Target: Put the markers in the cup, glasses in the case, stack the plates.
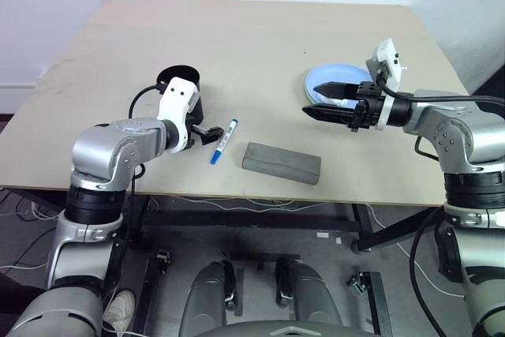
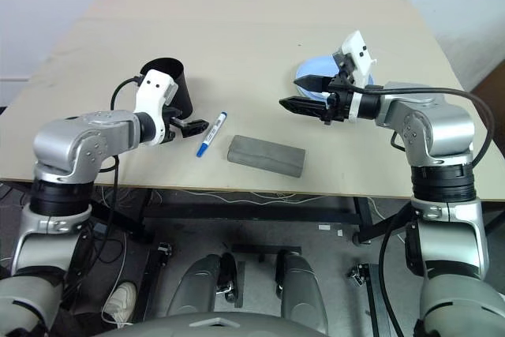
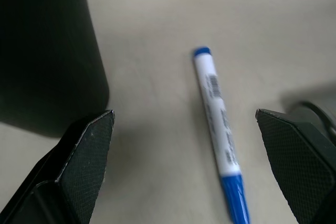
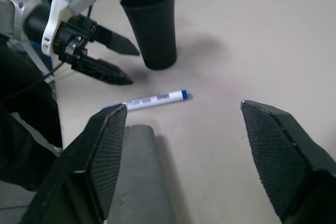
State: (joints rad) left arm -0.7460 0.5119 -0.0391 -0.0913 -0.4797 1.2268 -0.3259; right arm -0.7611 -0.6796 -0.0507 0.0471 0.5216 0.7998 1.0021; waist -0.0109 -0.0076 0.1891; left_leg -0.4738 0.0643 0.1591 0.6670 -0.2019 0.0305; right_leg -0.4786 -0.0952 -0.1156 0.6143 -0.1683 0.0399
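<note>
Beige tabletop (image 1: 260,45) runs under both of your arms, with a white wall behind it. Your blue-capped marker (image 1: 223,141) lies flat on it, just ahead of your left gripper (image 1: 210,133). In the left wrist view the marker (image 3: 219,129) sits between the two spread fingers (image 3: 86,145), touched by neither. That gripper is released and grasping nothing. The black cup (image 1: 183,88) stands upright close beside it, on the far side from the marker, and its wall fills one corner of the left wrist view.

The grey case (image 1: 281,162) lies closed near the front edge, a little past the marker's capped end, between your two grippers and nearer you than both.

Your right gripper (image 1: 325,100) hangs above the table with its fingers parted, one above the other, and nothing between them. It points toward the middle of the table. Just behind its fingers sits a light blue plate (image 1: 347,76), partly covered by them. You cannot tell from these views whether another plate lies under it. From the right wrist view you look between the open fingers (image 4: 105,150) across the case, marker and cup to your left gripper.
</note>
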